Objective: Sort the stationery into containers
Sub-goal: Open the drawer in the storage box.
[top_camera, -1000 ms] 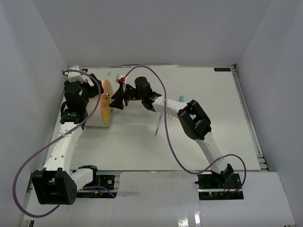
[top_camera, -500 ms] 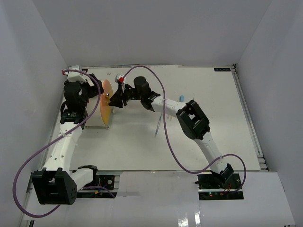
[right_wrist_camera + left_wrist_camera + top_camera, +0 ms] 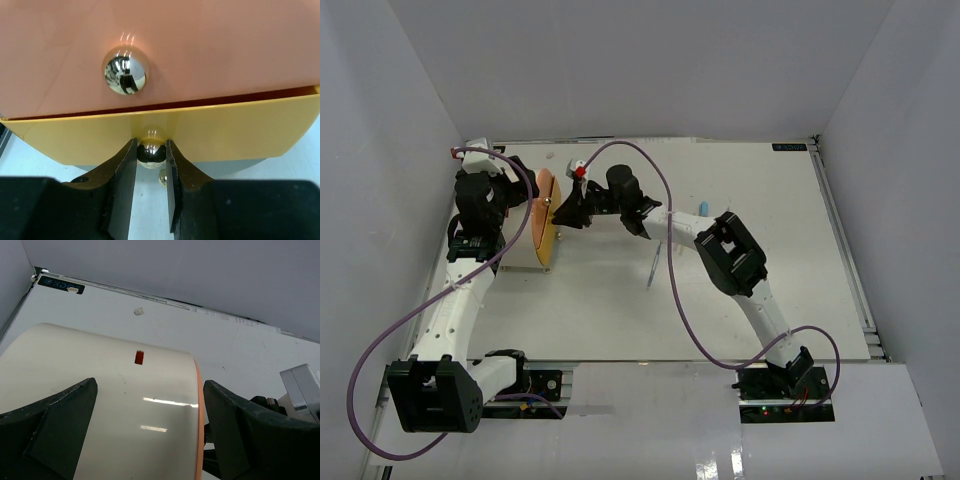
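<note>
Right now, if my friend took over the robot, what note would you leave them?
Left gripper: open, fingers spread over the cream drum; I cannot tell if they touch it.
Right gripper: shut on the brass knob of a yellow-orange drawer that looks slightly pulled out.
Stationery: a light blue marker and a thin pen lie on the table by the right arm.
Done: nothing visibly sorted.
Left: open the drawer, put stationery in.

White table; cream drum; thin pen.
</note>
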### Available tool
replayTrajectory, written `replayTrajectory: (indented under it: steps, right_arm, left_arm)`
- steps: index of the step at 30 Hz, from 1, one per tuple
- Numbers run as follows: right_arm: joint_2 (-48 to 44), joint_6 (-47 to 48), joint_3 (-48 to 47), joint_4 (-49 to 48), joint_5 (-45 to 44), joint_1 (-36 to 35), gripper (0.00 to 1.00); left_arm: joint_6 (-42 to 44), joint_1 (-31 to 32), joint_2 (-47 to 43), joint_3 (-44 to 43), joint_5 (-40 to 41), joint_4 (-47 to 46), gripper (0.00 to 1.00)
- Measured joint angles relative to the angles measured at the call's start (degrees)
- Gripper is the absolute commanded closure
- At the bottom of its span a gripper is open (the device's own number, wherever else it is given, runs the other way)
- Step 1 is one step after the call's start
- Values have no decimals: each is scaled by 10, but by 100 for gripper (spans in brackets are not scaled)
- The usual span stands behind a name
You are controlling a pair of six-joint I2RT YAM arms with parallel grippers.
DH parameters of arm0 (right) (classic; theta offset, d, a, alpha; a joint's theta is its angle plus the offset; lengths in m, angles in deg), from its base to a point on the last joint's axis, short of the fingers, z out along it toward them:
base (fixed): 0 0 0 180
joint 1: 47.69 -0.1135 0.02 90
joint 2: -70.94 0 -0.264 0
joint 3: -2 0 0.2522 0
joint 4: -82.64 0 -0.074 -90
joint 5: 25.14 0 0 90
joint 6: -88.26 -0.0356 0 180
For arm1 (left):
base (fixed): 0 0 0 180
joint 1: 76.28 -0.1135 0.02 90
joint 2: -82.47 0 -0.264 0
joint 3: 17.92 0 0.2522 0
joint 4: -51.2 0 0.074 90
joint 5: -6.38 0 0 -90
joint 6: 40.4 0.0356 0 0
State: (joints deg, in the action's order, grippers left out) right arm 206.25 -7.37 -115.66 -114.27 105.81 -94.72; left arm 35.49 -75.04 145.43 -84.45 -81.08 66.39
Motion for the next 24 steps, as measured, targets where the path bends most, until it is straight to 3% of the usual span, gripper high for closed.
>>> replayTrajectory:
  steps: [24]
  right_arm:
    - [-155,22,218,-8,28,66,92]
  left_arm:
    - [-3,0,1,0,-4,-1,2]
